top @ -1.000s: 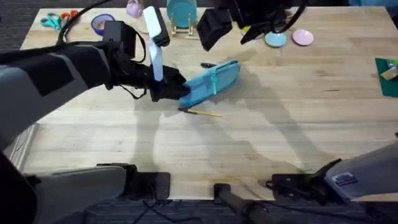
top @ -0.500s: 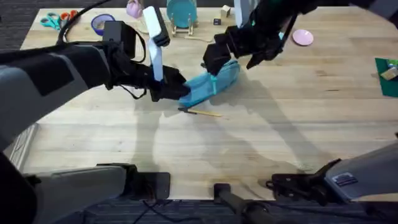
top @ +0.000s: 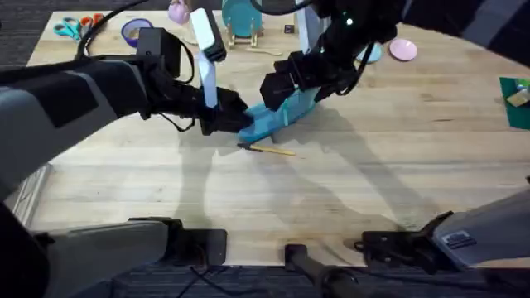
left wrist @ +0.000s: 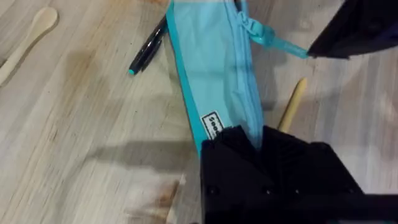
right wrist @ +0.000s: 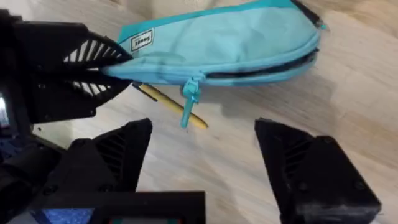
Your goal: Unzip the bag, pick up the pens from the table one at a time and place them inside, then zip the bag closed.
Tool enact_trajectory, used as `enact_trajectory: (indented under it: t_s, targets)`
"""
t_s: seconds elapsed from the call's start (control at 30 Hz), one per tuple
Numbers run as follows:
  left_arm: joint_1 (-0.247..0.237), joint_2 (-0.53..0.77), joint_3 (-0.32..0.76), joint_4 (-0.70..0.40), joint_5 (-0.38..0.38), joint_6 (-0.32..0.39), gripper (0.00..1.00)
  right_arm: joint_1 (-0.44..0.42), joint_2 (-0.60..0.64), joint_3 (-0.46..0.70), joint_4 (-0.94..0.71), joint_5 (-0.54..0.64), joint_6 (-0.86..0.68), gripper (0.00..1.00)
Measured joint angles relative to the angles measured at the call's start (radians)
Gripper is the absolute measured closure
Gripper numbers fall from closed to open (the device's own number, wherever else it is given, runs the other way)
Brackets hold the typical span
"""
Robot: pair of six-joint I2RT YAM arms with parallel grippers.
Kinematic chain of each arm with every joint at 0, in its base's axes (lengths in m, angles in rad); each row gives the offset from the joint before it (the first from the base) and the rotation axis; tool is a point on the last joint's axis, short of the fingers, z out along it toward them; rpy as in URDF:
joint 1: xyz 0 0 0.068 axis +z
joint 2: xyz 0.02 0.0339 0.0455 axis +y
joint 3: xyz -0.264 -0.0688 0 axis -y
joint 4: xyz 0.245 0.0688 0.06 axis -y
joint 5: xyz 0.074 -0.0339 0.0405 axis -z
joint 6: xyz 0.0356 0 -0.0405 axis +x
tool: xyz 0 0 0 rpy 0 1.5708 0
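Your left gripper is clamped on the near end of the bag, its black fingers pinching the teal fabric beside the small white label; your left wrist view shows the pouch running straight away from those fingers across the table. Just beside your grip, on the side nearer the arms' bases, the yellow pen lies flat on the wood, close along the bag's lower edge. On the bag's other side, farther from your bases, the black pen lies near the pouch, and a pale wooden spoon rests farther off.

Your right gripper hangs above the middle of the bag with its fingers spread wide and nothing between them. Directly ahead of that gap sits the zipper pull, its teal tab dangling off the bag's side over the yellow pen. The zipper line beyond the pull shows as a dark seam toward the bag's far end.
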Motion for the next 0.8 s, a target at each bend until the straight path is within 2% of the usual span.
enact_trajectory:
  t_s: [0.67,0.8]
  targets:
    - [0.0,0.0,0.0,0.0,0.0,0.0,0.959,0.0,0.077,-0.009,0.088,-0.055,0.025,0.005]
    - [0.0,0.0,0.0,0.0,0.0,0.0,0.959,0.0,0.082,-0.009,0.091,-0.059,0.032,0.034]
